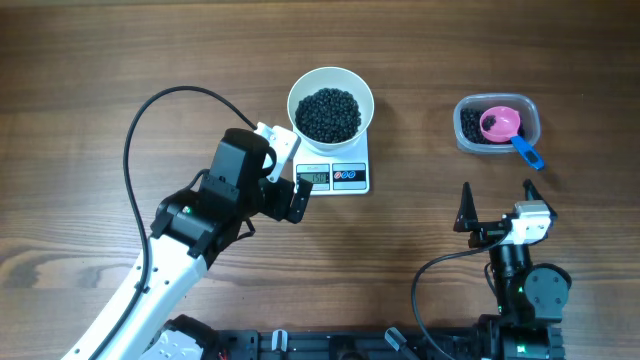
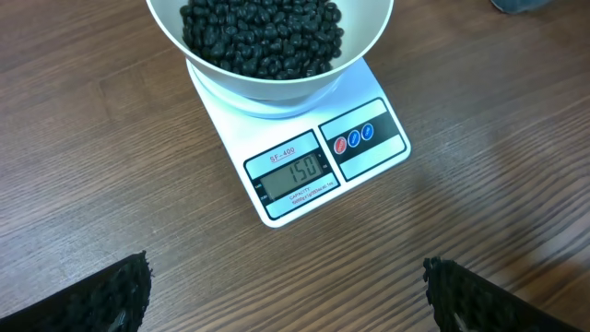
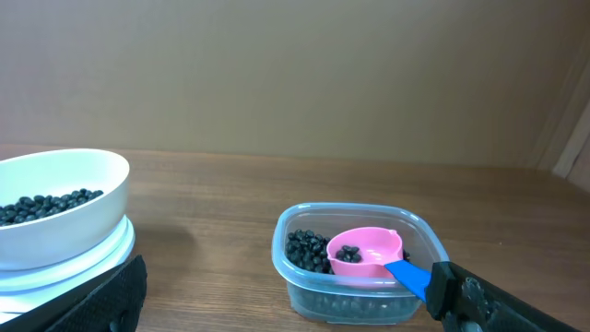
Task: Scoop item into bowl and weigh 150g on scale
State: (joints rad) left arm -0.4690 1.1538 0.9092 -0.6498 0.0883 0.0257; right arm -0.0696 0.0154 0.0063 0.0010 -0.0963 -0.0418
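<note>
White bowl: sitting square on the scale, its bottom covered with black beans.
Readout: showing 150 in the left wrist view, bang on target!
Progress: scooping and weighing done, by the look of it; nothing left beyond perhaps backing the arms away.
Left tool: just in front of the scale, fingers spread wide, gripping nothing.
Right tool: well off to the right of the scale, nearer the robot, jaws wide apart, empty.
Clear tub: far right of the scale, with a shallow layer of spare beans inside.
Pink scoop: resting in that tub with a few beans in its cup, blue handle poking over the rim on the side away from the scale.
Obstacles: none spotted, just bare wooden tabletop between scale and tub.
Watch-out: left tool close to the scale, so a stray nudge could likely upset that reading.
</note>
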